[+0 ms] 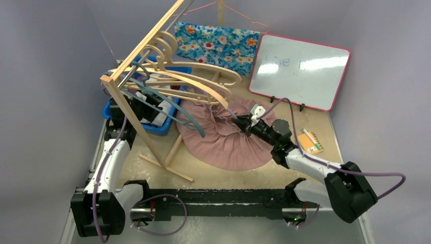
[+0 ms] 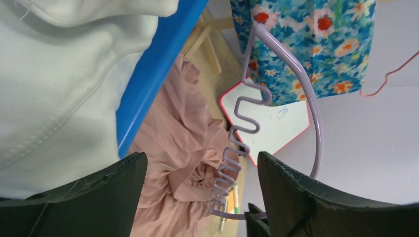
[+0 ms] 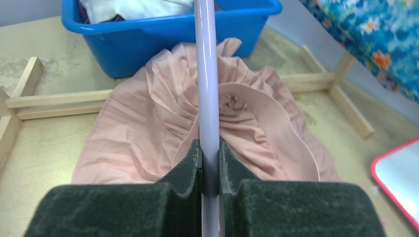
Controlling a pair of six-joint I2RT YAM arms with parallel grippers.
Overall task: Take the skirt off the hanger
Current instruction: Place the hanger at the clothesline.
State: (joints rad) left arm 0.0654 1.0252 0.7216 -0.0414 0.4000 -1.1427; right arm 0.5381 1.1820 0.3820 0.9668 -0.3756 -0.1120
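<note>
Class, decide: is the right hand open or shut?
Shut. The right hand grips the lilac hanger with no gap, above the pink skirt.

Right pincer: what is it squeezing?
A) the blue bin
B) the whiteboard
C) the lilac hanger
C: the right pincer is shut on the bar of the lilac hanger, just above the pink skirt.
</note>
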